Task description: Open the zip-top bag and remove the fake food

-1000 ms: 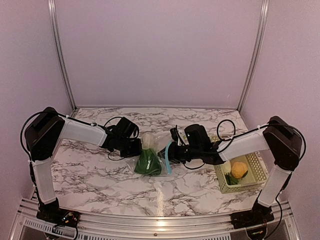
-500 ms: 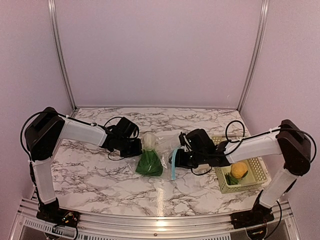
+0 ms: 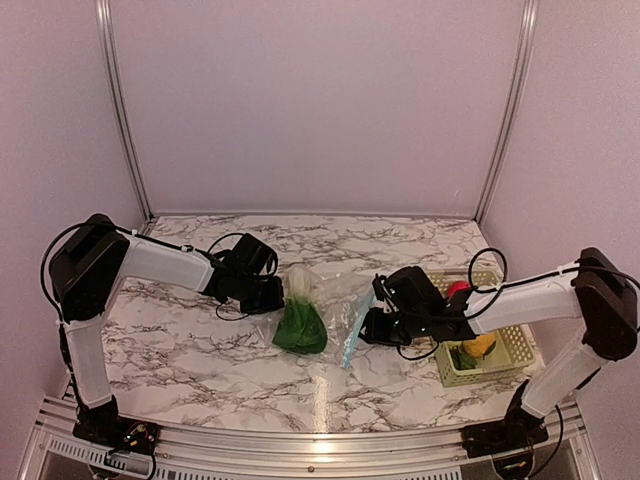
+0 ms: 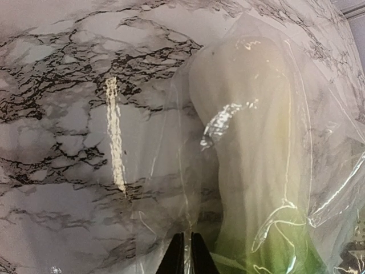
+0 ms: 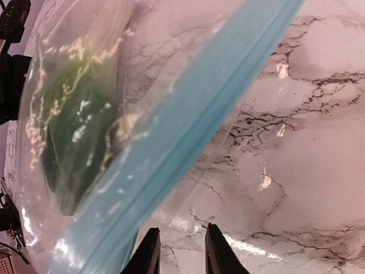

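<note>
Left end effector [image 4: 184,240], its 2 fingers pressed together on the zip-top bag [image 3: 330,300], seems to anchor it on the bench [image 3: 200,350], while the right end effector [image 5: 181,234], fingers apart, sits beside the blue zipper strip [image 5: 188,120], green fake food [image 3: 298,325] inside.

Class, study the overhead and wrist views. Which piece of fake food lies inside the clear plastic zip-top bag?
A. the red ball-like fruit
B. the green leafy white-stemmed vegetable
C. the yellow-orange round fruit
B: the green leafy white-stemmed vegetable shows through the clear plastic zip-top bag; the red ball-like fruit and yellow-orange round fruit are at the pale lattice basket.
</note>
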